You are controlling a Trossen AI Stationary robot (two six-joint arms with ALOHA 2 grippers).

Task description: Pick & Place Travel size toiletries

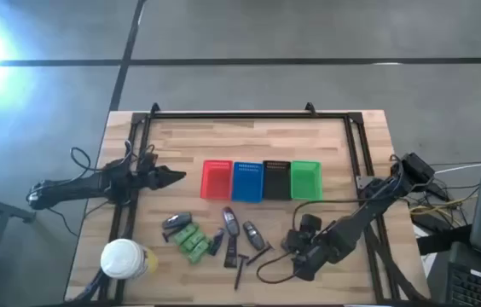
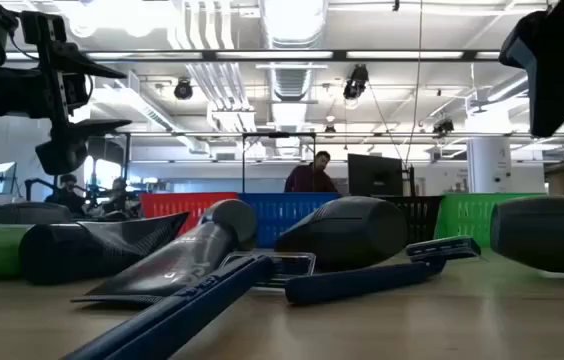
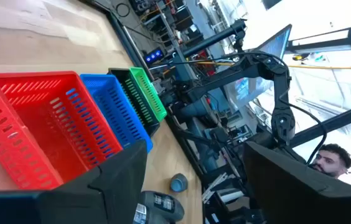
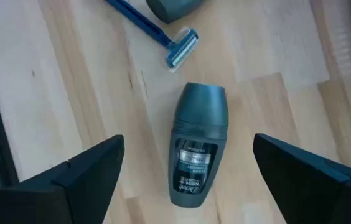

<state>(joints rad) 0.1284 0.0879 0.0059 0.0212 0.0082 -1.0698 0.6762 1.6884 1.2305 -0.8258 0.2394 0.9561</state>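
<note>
Grey roll-on (image 4: 195,144) flat between wide right tool (image 4: 188,180); bare wood both sides.

A wooden table (image 1: 326,136) has bare boards across its far half, offering open passage. Four small baskets (image 1: 262,181), red, blue, black and green, stand touching in a row at the centre, forming a low wall. Nearer the front edge, scattered toiletries (image 1: 215,239) lie close together with narrow gaps. A large white-lidded container (image 1: 124,258) blocks the front left corner. Bare wood surrounds a grey roll-on (image 4: 195,144), with a blue razor (image 4: 154,31) near it.
</note>
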